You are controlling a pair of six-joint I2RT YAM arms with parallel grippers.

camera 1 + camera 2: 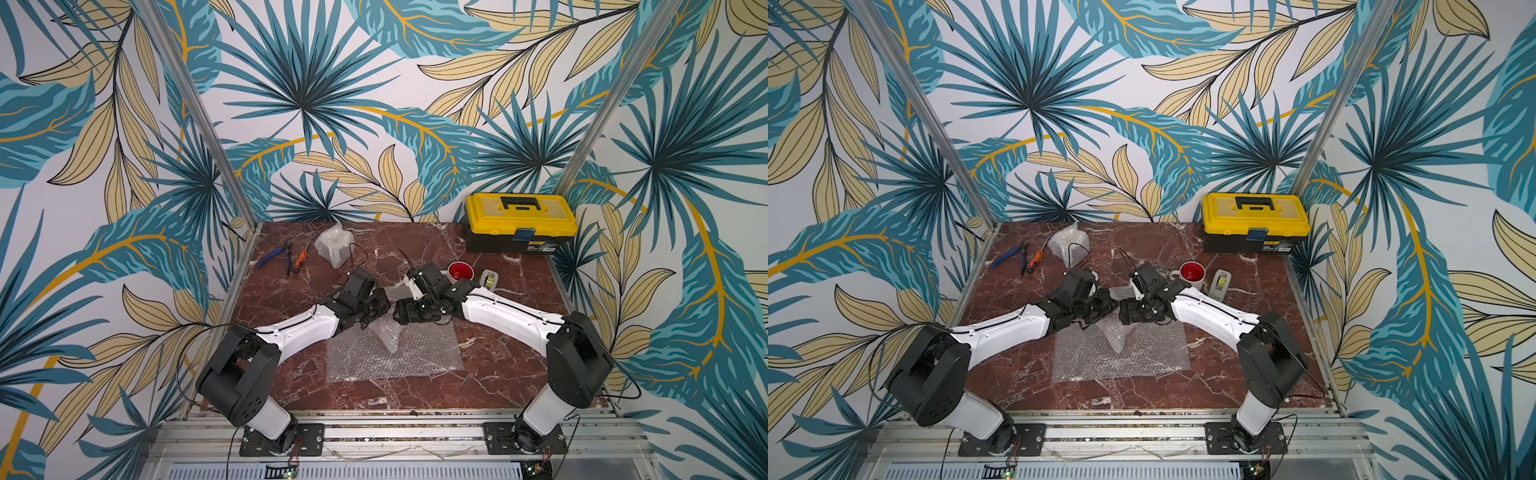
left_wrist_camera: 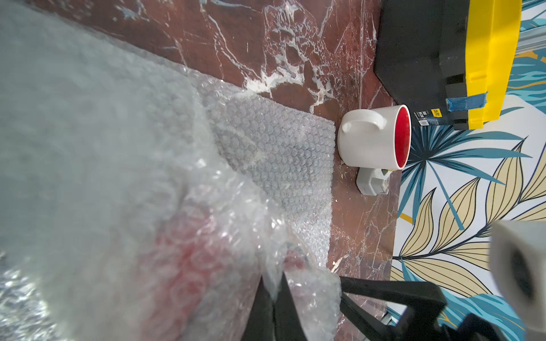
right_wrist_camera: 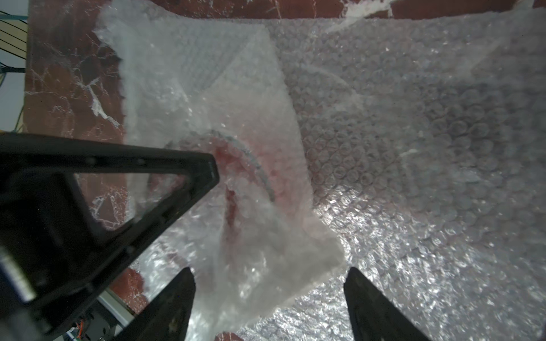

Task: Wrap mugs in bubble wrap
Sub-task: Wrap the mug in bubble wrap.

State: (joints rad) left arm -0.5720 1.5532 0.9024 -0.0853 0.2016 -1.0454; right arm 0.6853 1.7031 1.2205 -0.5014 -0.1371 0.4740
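Observation:
A bubble wrap sheet [image 1: 395, 357] lies flat on the marble table, with one fold [image 1: 388, 338] pulled up towards both grippers. My left gripper [image 2: 276, 292] is shut on that wrap, and in a top view it sits at the sheet's far edge [image 1: 385, 306]. A red mug [image 3: 230, 177] shows dimly through the wrap under the grippers. My right gripper [image 3: 270, 283] is open, with a loose flap of wrap between its spread fingers [image 3: 372, 301]. A white mug with red inside [image 1: 460, 272] stands upright and uncovered behind the right wrist.
A grey tape dispenser [image 1: 490, 279] stands right of the white mug. A yellow and black toolbox [image 1: 519, 222] fills the back right corner. A bundle of bubble wrap [image 1: 334, 245], blue pliers [image 1: 274, 255] and an orange screwdriver [image 1: 300, 257] lie at the back left.

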